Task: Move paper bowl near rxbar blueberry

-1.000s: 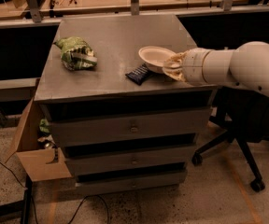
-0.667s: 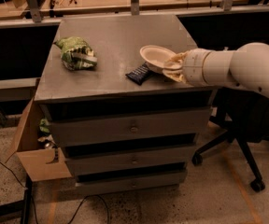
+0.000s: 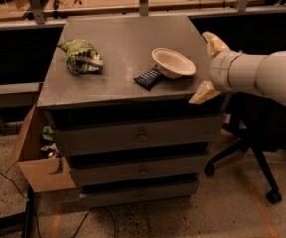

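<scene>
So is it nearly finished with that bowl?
Looks nearly done: the paper bowl sits on the cabinet top right against the rxbar blueberry. The gripper is right of the bowl, fingers open, holding nothing. Probably only pulling the arm away remains.

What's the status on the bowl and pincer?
Pincer open by the right edge of the cabinet, holding nothing. Bowl upright against the blue bar. Green bag well clear at the other end.
</scene>
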Controlling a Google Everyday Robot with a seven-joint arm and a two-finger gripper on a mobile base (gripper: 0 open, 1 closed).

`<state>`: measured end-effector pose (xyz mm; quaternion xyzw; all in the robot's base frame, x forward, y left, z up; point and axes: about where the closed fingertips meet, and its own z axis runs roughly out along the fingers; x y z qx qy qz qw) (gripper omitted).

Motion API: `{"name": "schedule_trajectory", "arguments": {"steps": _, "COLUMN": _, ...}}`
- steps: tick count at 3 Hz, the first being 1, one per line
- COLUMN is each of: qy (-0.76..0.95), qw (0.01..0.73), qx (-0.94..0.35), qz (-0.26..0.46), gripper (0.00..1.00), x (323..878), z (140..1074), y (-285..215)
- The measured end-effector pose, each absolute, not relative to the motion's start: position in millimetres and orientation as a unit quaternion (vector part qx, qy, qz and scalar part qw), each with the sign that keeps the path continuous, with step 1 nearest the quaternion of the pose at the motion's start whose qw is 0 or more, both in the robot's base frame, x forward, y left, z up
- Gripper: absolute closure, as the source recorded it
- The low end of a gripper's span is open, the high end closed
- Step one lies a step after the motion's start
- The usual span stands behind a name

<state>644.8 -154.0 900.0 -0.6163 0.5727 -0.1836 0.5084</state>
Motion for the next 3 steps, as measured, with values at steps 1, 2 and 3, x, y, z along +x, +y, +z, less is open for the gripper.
{"name": "schedule_trajectory", "arguments": {"steps": 1, "qy": 0.597, "qw": 0.496, "qx": -0.575, "qz": -0.257, "gripper": 0.0, "x": 629, "z": 930, "y": -196}}
{"name": "schedule_trajectory", "arguments": {"steps": 2, "qy": 0.601, "qw": 0.492, "qx": -0.533, "qz": -0.336, "gripper": 0.0, "x": 599, "z": 971, "y": -249}}
{"name": "schedule_trajectory", "arguments": {"steps": 3, "qy": 0.62, "qw": 0.492, "qx": -0.502, "qz": -0.349, "gripper": 0.0, "x": 590, "z": 981, "y": -283}}
